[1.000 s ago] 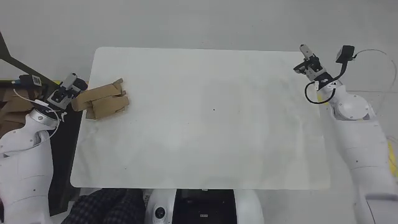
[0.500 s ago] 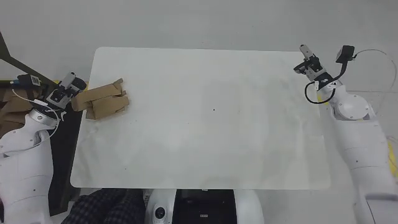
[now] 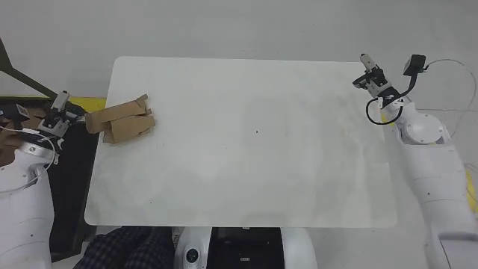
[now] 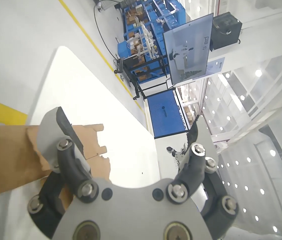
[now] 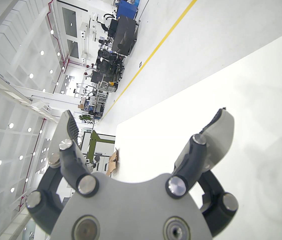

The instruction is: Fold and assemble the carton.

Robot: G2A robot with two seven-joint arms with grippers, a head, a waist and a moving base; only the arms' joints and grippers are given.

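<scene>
A flat brown cardboard carton (image 3: 119,119) lies partly folded at the left end of the white table (image 3: 254,164), one end overhanging the edge. My left gripper (image 3: 63,107) hangs off the table just left of the carton, apart from it. In the left wrist view this gripper (image 4: 128,128) is open and holds nothing, and the carton (image 4: 8,156) lies just past one finger. Over the table's far right corner, my right gripper (image 3: 364,73) is also open and empty (image 5: 144,119). From there the carton (image 5: 113,163) appears small and far off.
More brown cardboard (image 3: 11,131) lies beyond the table's left edge, beside a dark strip (image 3: 75,187) along that side. The wide middle of the table is bare white surface.
My left gripper has drawn back to the left, away from the carton's end and further off the table. The carton and the right arm have not moved.
</scene>
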